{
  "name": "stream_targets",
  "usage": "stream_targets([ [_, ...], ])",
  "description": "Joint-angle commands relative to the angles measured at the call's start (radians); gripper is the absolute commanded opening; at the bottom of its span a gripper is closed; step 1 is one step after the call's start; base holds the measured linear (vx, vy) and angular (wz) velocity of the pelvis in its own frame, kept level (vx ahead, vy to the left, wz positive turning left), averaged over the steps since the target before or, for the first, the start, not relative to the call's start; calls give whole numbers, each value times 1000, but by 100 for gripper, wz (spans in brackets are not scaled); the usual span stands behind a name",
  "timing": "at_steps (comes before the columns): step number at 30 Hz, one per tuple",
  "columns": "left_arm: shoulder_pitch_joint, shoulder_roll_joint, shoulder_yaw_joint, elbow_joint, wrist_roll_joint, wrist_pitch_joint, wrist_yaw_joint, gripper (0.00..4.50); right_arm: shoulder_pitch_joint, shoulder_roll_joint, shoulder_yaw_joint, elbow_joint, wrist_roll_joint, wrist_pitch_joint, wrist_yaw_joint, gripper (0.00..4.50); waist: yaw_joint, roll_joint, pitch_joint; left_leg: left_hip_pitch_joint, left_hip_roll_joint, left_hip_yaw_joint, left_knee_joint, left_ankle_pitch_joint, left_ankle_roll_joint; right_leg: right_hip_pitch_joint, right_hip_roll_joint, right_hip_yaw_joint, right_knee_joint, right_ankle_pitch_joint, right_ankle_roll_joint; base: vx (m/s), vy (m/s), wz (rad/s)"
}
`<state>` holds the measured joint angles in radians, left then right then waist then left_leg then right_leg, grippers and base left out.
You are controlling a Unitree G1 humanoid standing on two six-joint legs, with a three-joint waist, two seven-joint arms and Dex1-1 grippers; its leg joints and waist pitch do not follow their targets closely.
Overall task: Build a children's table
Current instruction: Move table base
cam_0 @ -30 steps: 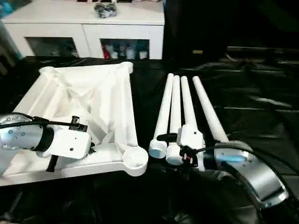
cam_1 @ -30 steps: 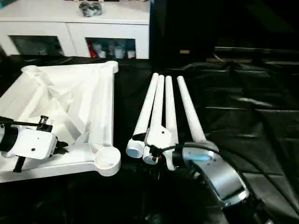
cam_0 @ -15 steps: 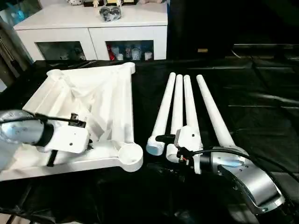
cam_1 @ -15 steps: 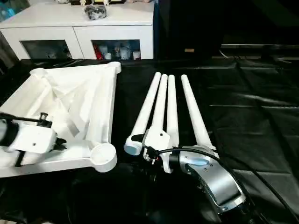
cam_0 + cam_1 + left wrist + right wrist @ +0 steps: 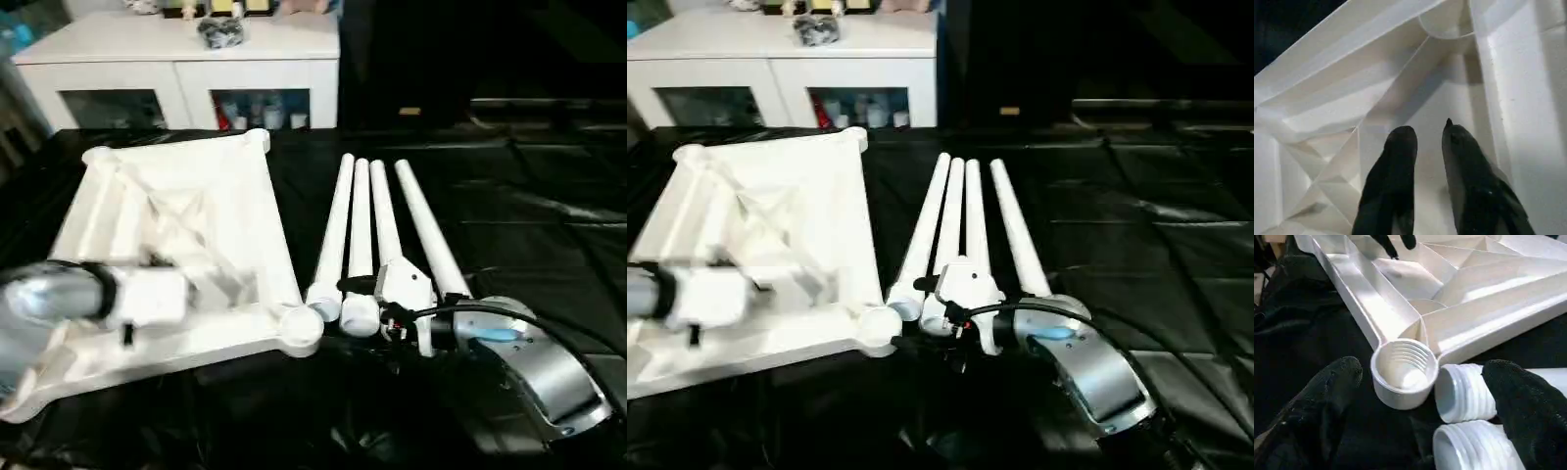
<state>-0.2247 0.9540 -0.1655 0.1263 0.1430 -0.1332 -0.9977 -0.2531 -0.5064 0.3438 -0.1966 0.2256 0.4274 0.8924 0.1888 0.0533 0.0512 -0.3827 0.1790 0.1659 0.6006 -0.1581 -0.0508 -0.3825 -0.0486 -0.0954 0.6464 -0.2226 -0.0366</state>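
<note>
The white tabletop lies underside up on the black cloth, ribs showing. Its near right corner socket sits almost against the threaded ends of the four white legs, which lie side by side to its right. My right gripper is open wide and low over the cloth, with the socket and two leg ends between its fingers. My left gripper hovers over the ribbed underside near the tabletop's front, open by a narrow gap with nothing between its fingers.
A white glass-door cabinet stands behind the work, with small items on top. Wrinkled black cloth covers the floor to the right of the legs and in front of me.
The view has shifted. The tabletop has swung so that its near right socket sits closer to the leg ends. My left arm has moved with it; the right arm stays by the legs.
</note>
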Motion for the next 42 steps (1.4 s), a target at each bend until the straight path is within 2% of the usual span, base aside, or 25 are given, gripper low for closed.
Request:
stream_targets([
  [1,31,22,17,-18,-23,23,-9,134,-19,-25,-26,-31,10,14,15,450,-8,3,-54,25,63,-41,-76,-387,-6,12,-119,75,-116,-472,-55,0,0,0],
  [4,79,25,53,-64,-67,60,-8,155,-20,-37,-64,-48,48,43,23,450,-20,-16,-56,31,66,-38,-80,-400,-8,10,-114,77,-116,-441,-64,0,0,0],
  [6,97,-12,91,-96,-102,93,27,168,-19,-34,-97,-59,75,69,17,450,-24,-18,-57,32,66,-37,-80,-397,-10,13,-116,76,-110,-393,-86,0,0,0],
  [10,76,-262,198,-209,-240,280,258,191,-40,15,-165,-62,63,125,-116,450,-31,-40,-59,34,65,-27,-75,-363,-18,17,-113,73,-106,-331,-121,0,0,0],
  [13,72,-364,218,-247,-301,340,356,191,-61,51,-179,-49,64,167,-171,450,-39,-43,-60,27,58,-27,-72,-337,-14,24,-112,71,-107,-350,-101,0,0,0],
  [17,110,-527,200,-297,-294,364,497,191,-104,161,-246,16,96,242,-302,450,-63,-70,-58,20,53,-25,-72,-314,-9,30,-109,67,-121,-407,-54,0,0,0],
  [19,120,-557,203,-311,-291,370,513,191,-104,174,-260,21,98,243,-321,450,-66,-66,-57,18,55,-27,-75,-309,-12,31,-109,67,-120,-400,-51,0,0,0],
  [20,142,-584,197,-347,-274,347,536,191,-98,190,-280,22,91,242,-358,450,-72,-70,-59,28,56,-27,-75,-335,-23,25,-106,67,-123,-396,-36,0,0,0],
  [25,172,-671,234,-423,-266,405,700,191,-44,267,-365,-14,64,241,-516,450,-81,-65,-58,28,55,-24,-76,-339,-27,26,-106,72,-118,-312,-65,0,0,0],
  [27,183,-682,232,-438,-276,405,705,191,-35,276,-372,-20,66,254,-528,450,-69,-77,-60,6,42,-13,-60,-276,29,49,-148,95,-129,-337,-80,0,0,0],
  [28,192,-689,231,-449,-279,412,712,191,-28,283,-378,-22,63,255,-540,450,-60,-81,-57,40,41,13,-20,-273,6,18,-142,150,-149,-423,-57,2,45,-25],
  [29,225,-716,225,-464,-248,404,753,191,5,289,-382,-20,54,228,-557,450,-46,-86,-49,39,35,12,7,-284,-1,24,-157,207,-167,-539,-39,2,45,-25],
  [30,239,-729,222,-469,-233,402,768,191,20,286,-378,-17,47,214,-561,450,-38,-93,-46,29,32,6,20,-274,8,35,-170,236,-173,-587,-30,17,92,-57],
  [31,249,-737,218,-470,-216,396,780,191,30,286,-374,-13,42,203,-564,450,-23,-97,-37,4,25,-24,57,-246,32,53,-201,295,-187,-690,-17,24,144,-63],
  [32,256,-746,214,-473,-205,397,796,191,34,289,-373,-10,37,199,-573,450,-12,-96,-38,8,11,-39,67,-244,30,46,-172,323,-187,-719,-22,24,144,-63],
  [33,259,-753,213,-476,-197,405,811,191,31,294,-372,-6,34,196,-581,450,-11,-98,-46,10,3,-44,54,-226,33,52,-144,322,-176,-683,-30,10,197,-55],
  [34,259,-752,210,-478,-188,404,818,191,29,296,-371,-5,33,196,-583,450,-18,-91,-49,32,-8,-30,28,-218,47,19,-69,310,-159,-572,-38,-33,235,-43],
  [35,259,-748,201,-484,-157,401,841,191,21,301,-366,0,30,197,-591,450,-43,-82,-54,84,0,-1,-1,-274,67,-39,-12,267,-135,-470,-34,-33,235,-43],
  [36,258,-731,194,-485,-115,390,856,191,12,302,-358,5,29,195,-587,450,-69,-75,-50,113,9,5,-25,-333,78,-79,25,224,-115,-422,-34,-87,236,-43],
  [37,257,-718,189,-487,-86,382,866,191,5,303,-353,9,31,195,-584,450,-100,-59,-64,97,48,0,-55,-284,96,-88,43,146,-52,-220,-47,-110,256,-42],
  [38,258,-715,191,-490,-81,387,868,191,-1,310,-356,12,38,202,-586,450,-99,-46,-77,38,75,14,-76,-83,52,-77,38,97,-1,-1,-49,-110,256,-42],
  [39,259,-715,193,-494,-79,392,869,191,-4,315,-359,14,44,207,-588,450,-103,-54,-97,37,84,15,-54,110,6,-73,32,91,-10,136,-40,-89,238,-30],
  [40,261,-722,202,-502,-81,403,877,191,-10,316,-352,14,49,203,-578,450,-99,-37,-104,16,59,-29,-43,412,-8,-54,18,66,9,280,-52,-81,148,-10],
  [41,262,-724,204,-506,-81,407,878,191,-11,314,-341,16,44,199,-570,450,-111,-65,-95,-33,37,-89,-52,689,-49,-31,19,34,27,323,-84,-81,148,-10],
  [42,264,-727,207,-512,-80,413,881,191,-13,309,-324,18,36,192,-556,450,-112,-38,-105,-37,44,-112,-67,751,-102,-22,16,17,39,232,-72,-117,55,19],
])
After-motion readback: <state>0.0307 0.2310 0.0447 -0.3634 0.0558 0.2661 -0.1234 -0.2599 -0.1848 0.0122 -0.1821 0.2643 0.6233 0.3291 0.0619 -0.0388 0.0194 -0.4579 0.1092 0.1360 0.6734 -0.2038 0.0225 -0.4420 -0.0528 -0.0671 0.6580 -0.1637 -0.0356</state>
